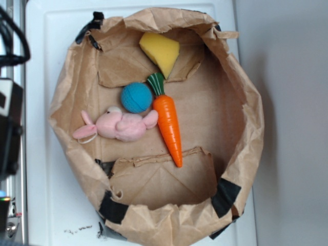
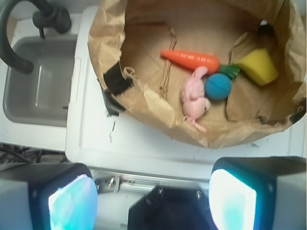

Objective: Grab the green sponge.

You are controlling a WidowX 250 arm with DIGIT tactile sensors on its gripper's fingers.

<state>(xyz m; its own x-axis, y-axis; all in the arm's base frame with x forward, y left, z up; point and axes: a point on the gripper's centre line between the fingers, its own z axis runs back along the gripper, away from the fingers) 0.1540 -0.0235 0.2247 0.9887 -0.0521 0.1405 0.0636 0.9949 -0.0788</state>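
The green sponge (image 1: 160, 50) is a yellow angular foam block lying at the far end of the brown paper bag (image 1: 66, 118); in the wrist view the sponge (image 2: 259, 66) sits at the upper right. My gripper (image 2: 152, 201) hangs outside the bag over the white counter, well short of the sponge. Its jaws stand wide apart, open, with nothing between the pale blue pads (image 2: 72, 203). Part of the gripper appears at the left edge of the exterior view.
Beside the sponge lie a blue ball (image 1: 136, 97), an orange toy carrot (image 1: 168, 120) and a pink plush bunny (image 1: 120, 125). The bag's crumpled walls (image 2: 144, 103) rise all around. A sink (image 2: 41, 84) with a dark faucet (image 2: 29, 19) sits to the left in the wrist view.
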